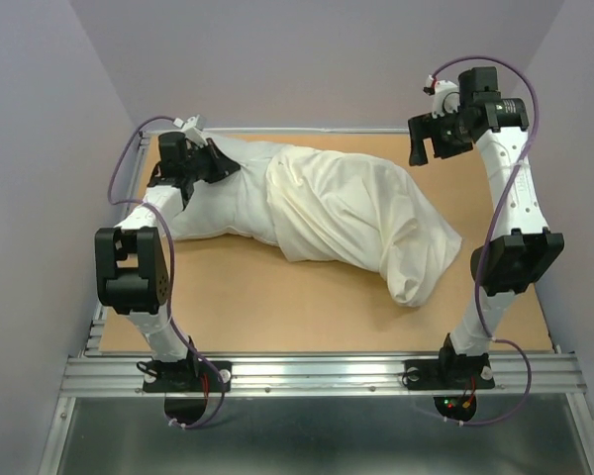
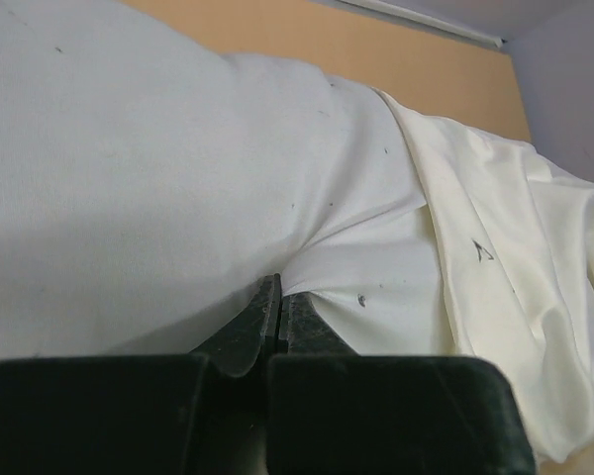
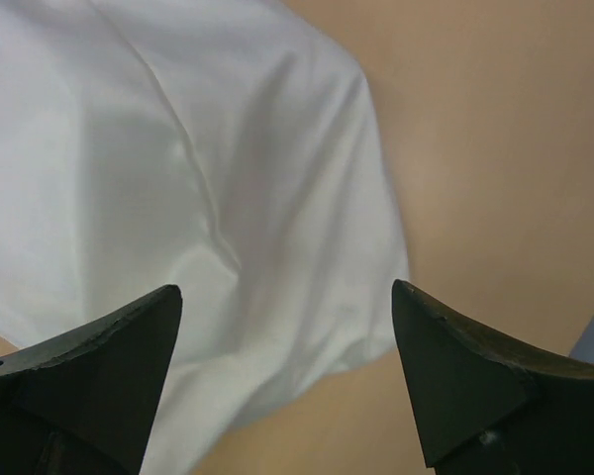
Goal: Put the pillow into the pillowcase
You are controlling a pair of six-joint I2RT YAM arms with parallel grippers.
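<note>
The greyish-white pillow [image 1: 223,203] lies across the back of the table, and its right part is inside the cream pillowcase [image 1: 361,218]. The pillowcase's hemmed opening runs across the pillow's middle. My left gripper [image 1: 221,164] is at the pillow's bare left end, shut on a pinched fold of pillow fabric [image 2: 129,148], with the fingertips together [image 2: 279,292]. The pillowcase edge [image 2: 515,228] shows to the right in that view. My right gripper [image 1: 431,148] hangs open above the back right of the table, clear of the cloth. In its wrist view the jaws [image 3: 287,292] stand wide over the pillowcase [image 3: 178,148].
The brown tabletop [image 1: 277,307] shows in front of the pillow and at the right [image 3: 495,148]. A metal rail [image 1: 317,374] carries both arm bases at the near edge. Grey walls close in the left, back and right sides.
</note>
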